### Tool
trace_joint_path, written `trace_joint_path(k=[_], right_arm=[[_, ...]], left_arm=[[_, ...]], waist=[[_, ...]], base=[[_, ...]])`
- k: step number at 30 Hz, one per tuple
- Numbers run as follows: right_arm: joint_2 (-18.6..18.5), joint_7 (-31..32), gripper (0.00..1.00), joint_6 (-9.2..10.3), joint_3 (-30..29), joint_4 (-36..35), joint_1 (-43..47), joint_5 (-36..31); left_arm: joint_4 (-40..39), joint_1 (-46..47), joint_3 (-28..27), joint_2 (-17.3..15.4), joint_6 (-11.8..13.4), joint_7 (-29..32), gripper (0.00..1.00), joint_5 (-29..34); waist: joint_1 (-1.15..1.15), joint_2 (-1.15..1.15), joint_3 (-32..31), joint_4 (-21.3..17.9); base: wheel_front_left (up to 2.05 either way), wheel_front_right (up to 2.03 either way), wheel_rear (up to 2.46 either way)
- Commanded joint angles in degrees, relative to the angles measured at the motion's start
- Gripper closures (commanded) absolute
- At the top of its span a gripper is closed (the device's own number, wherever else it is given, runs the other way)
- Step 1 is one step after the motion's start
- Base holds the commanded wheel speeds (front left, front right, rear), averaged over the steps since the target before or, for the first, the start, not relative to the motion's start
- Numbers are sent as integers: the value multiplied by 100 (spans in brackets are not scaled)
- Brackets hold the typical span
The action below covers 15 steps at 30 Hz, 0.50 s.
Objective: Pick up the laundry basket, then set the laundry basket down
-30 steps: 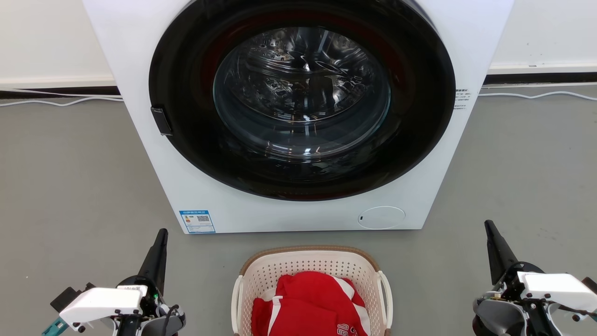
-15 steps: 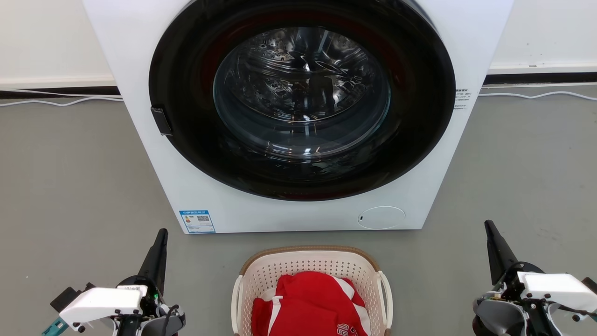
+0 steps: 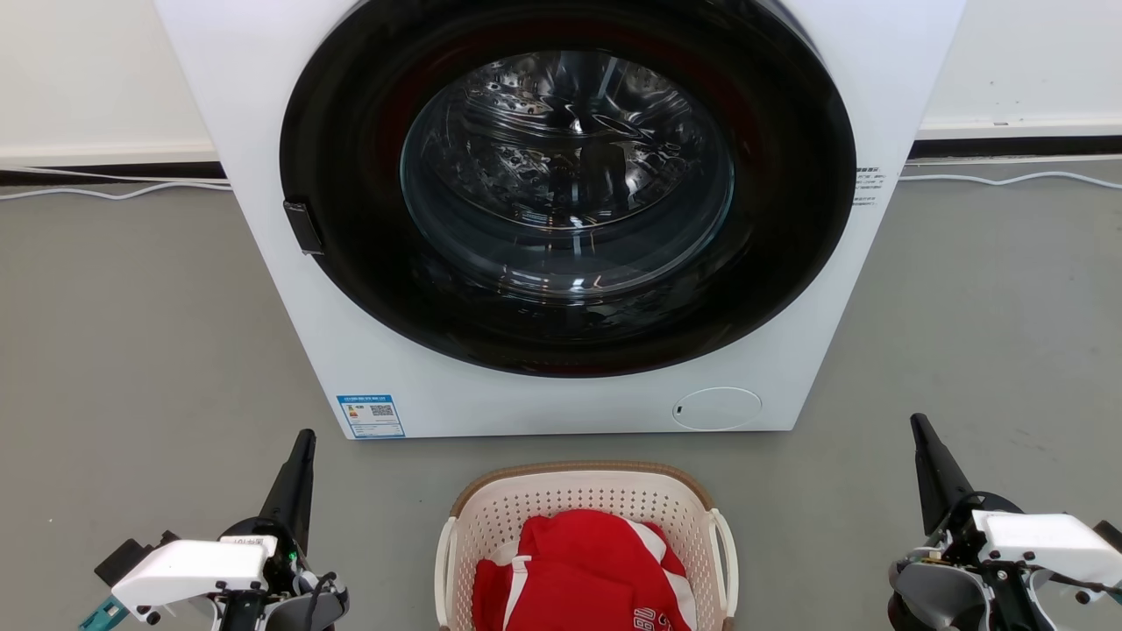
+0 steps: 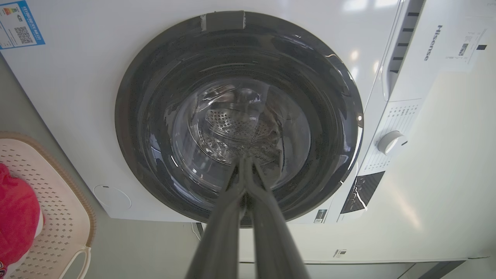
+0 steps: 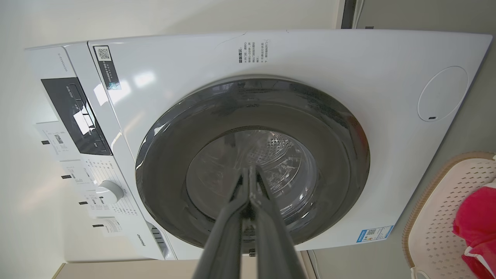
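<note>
The laundry basket (image 3: 578,498), cream-white and perforated with a brown rim and white side handles, stands on the floor at the bottom centre of the head view, holding a red garment (image 3: 583,574). Its edge also appears in the left wrist view (image 4: 58,209) and the right wrist view (image 5: 438,217). My left gripper (image 3: 305,438) is shut at the lower left, well apart from the basket. At the lower right, equally clear of the basket, my right gripper (image 3: 918,422) is shut too. In both wrist views the fingers (image 4: 244,170) (image 5: 250,178) meet at their tips with nothing between them.
A white front-loading washer (image 3: 561,210) with a round dark glass door stands directly behind the basket. White cables (image 3: 114,188) run along the wall's base on grey floor (image 3: 140,350). Open floor lies left and right of the basket.
</note>
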State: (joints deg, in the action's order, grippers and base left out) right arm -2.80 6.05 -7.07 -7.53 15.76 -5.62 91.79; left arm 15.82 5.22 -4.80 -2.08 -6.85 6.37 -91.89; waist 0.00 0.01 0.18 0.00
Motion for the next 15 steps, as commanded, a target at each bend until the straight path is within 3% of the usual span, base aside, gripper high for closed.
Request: trace_joint_path(k=[1,15], right_arm=[[-8,47,100,-42,97,-173,-56,35],[-8,46,100,-42,98,-174,-56,36]], left_arm=[[-176,97,-173,-80,-64,13,100,-28],[-176,97,-173,-80,-64,12,100,-28]], waist=[[0,-1,0,0],[0,-1,0,0]], base=[[0,0,0],[0,0,0]])
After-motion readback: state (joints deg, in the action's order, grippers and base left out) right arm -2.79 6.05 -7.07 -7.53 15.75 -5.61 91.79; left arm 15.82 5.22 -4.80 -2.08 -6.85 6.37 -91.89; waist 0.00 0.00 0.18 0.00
